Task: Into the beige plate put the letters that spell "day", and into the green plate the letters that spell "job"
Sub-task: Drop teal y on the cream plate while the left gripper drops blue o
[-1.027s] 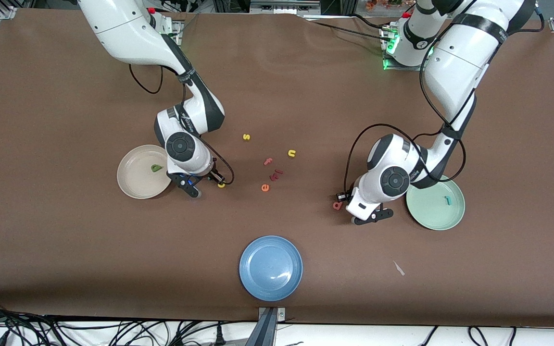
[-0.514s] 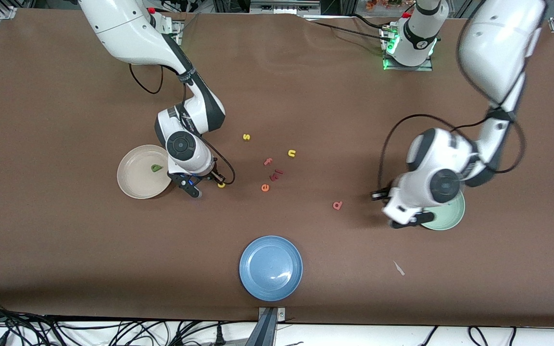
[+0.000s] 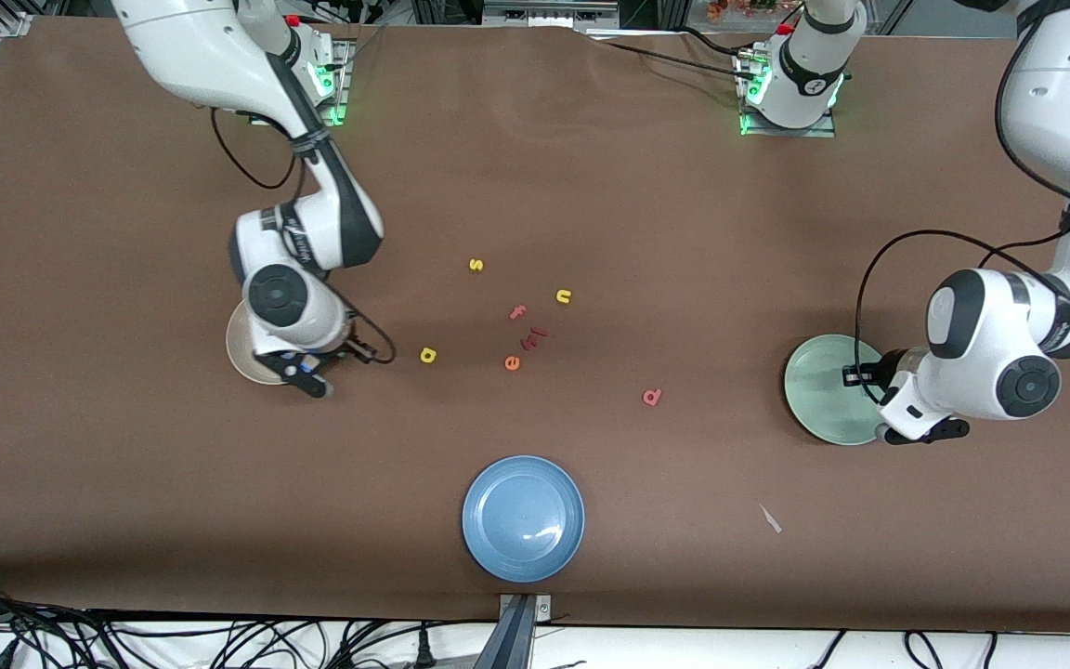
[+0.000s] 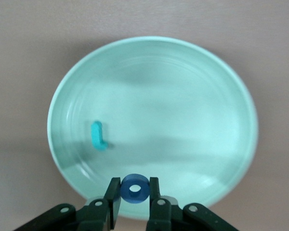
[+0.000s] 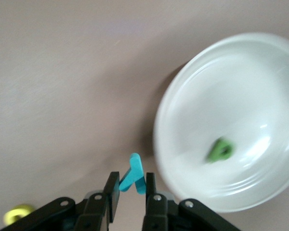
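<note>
My right gripper [image 5: 132, 179] is shut on the teal y [image 5: 135, 166], which hangs over the table just beside the rim of the beige plate [image 5: 241, 96]. The green d [image 5: 220, 149] lies in that plate. The yellow a [image 3: 427, 354] lies on the table toward the middle. My left gripper [image 4: 134, 186] is shut on the blue o [image 4: 134, 188] over the edge of the green plate [image 4: 183, 96], where the teal j [image 4: 98, 135] lies. The pinkish-red b [image 3: 651, 398] lies on the table between the yellow a and the green plate [image 3: 818, 390].
Loose letters lie mid-table: a yellow s [image 3: 476, 265], a yellow u [image 3: 563, 296], a pink f [image 3: 517, 312] and an orange e [image 3: 512, 362]. A blue plate [image 3: 523, 518] sits near the front edge. A white scrap [image 3: 770, 518] lies beside it.
The left arm swung from beside the b to over the green plate, carrying the o. The right gripper left the spot by the yellow a and moved to the beige plate's rim with the y.
</note>
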`<action>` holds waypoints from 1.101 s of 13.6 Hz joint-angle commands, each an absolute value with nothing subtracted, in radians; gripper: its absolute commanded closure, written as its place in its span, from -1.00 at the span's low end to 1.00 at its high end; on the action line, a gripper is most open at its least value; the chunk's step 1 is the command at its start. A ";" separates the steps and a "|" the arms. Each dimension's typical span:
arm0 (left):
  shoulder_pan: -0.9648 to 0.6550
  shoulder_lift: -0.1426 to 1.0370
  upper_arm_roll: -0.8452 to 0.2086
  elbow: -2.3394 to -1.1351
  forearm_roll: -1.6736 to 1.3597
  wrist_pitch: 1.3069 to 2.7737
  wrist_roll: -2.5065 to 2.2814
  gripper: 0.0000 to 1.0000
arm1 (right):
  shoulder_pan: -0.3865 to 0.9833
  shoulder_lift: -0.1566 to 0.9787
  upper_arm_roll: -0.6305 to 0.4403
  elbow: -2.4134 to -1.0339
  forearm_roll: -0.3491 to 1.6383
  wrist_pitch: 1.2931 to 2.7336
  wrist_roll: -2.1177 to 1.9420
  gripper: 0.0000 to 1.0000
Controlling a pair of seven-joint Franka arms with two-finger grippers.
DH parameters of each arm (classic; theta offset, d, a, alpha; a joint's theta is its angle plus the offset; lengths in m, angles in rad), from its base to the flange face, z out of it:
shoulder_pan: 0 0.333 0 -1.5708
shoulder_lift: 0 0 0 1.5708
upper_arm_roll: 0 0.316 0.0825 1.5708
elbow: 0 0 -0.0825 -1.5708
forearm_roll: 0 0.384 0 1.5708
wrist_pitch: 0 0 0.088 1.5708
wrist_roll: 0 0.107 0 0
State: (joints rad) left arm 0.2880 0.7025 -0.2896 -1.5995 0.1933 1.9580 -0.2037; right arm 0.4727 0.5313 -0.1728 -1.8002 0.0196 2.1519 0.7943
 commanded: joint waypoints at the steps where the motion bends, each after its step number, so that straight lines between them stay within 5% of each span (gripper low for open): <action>1: 0.293 0.724 -0.304 -1.591 0.221 1.979 -0.195 0.09 | 0.477 0.489 -0.237 -1.862 0.009 2.103 0.648 0.61; 2: 0.293 0.721 -0.304 -1.583 0.213 1.977 -0.195 -0.99 | 0.477 0.483 -0.267 -1.909 0.011 2.108 0.593 0.61; 6: 0.282 0.669 -0.375 -1.574 0.166 1.968 -0.283 -1.00 | 0.477 0.457 -0.334 -2.031 0.017 2.128 0.454 0.48; 7: 0.279 0.663 -0.421 -1.575 0.154 1.967 -0.366 -1.00 | 0.476 0.460 -0.339 -2.042 0.017 2.126 0.450 -0.41; 8: 0.273 0.663 -0.466 -1.574 0.153 1.968 -0.459 -0.99 | 0.474 0.462 -0.339 -2.036 0.017 2.128 0.449 -0.99; 15: 0.048 0.739 -0.505 -1.545 0.164 2.175 -0.795 -0.96 | 0.482 0.451 -0.278 -1.909 0.040 2.128 0.482 -0.99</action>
